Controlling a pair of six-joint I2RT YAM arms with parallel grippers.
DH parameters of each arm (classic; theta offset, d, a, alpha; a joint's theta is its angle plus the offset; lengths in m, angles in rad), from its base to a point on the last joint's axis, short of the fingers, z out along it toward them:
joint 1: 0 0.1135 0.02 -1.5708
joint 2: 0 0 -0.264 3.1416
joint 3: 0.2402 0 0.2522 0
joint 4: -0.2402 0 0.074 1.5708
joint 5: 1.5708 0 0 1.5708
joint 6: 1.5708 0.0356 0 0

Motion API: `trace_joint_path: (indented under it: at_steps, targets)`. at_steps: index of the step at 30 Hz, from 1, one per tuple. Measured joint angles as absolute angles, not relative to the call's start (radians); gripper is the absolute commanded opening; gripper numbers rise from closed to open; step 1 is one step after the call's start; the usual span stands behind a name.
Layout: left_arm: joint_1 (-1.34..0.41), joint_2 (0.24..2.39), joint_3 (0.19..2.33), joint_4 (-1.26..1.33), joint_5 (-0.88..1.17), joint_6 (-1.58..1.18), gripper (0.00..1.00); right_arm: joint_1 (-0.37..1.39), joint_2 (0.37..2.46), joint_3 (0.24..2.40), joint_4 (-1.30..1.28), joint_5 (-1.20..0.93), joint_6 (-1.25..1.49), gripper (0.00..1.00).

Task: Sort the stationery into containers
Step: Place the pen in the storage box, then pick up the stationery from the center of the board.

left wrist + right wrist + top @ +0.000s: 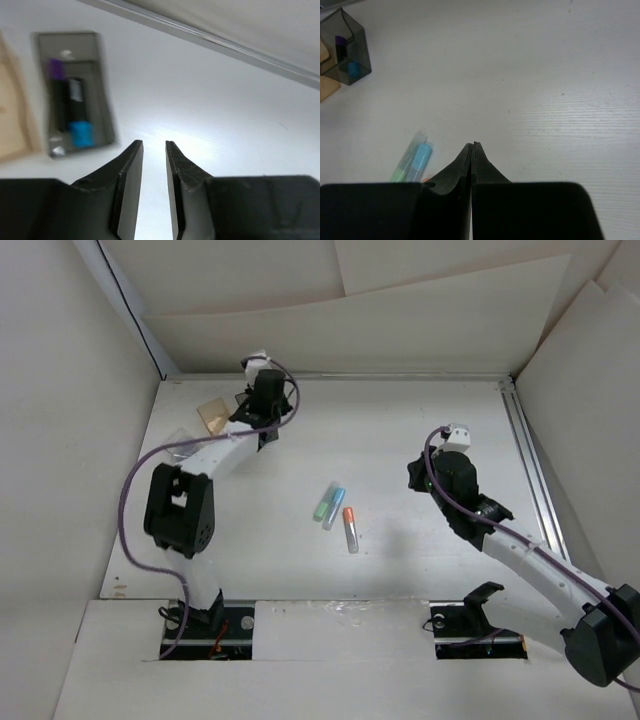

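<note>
Stationery (350, 532) hazard: left gripper (154, 145) fingers slightly apart, right gripper (472, 145) fingers pressed together, so expect 2-pen pickup or roll-away from touching green pen (322, 505) and light blue pen (335, 506).

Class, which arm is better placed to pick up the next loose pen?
Probably right: the right gripper hangs near the light blue pen; the left gripper is off by the dark grey box.
</note>
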State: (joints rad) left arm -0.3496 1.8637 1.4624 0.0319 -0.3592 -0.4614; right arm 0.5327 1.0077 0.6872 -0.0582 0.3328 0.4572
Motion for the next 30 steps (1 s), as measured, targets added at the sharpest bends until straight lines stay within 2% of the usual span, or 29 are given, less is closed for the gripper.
trace_joint_path:
  at_steps: [2,5,9,14,20,24,30]
  targets:
    - [-0.442,1.738,1.351,0.083,-0.349,-0.464,0.16,0.533,1.0,0.687,-0.058,0.336,0.459,0.0]
    - [-0.593,1.625,1.23,0.165,-0.313,-0.477,0.15,0.533,0.985,0.687,-0.057,0.344,0.459,0.0]
    - [-0.725,1.631,1.108,0.189,-0.274,-0.486,0.12,0.532,0.978,0.687,-0.052,0.349,0.459,0.03]
    - [-0.789,1.671,0.971,0.123,-0.274,-0.494,0.26,0.538,0.963,0.687,-0.052,0.353,0.46,0.12]
    - [-0.788,1.671,0.942,0.109,-0.279,-0.503,0.3,0.545,0.962,0.687,-0.052,0.353,0.459,0.22]
    - [-0.788,1.671,0.941,0.108,-0.275,-0.502,0.39,0.545,0.962,0.687,-0.052,0.352,0.46,0.31]
    - [-0.788,1.687,0.941,0.113,-0.27,-0.494,0.42,0.545,0.965,0.687,-0.052,0.352,0.459,0.33]
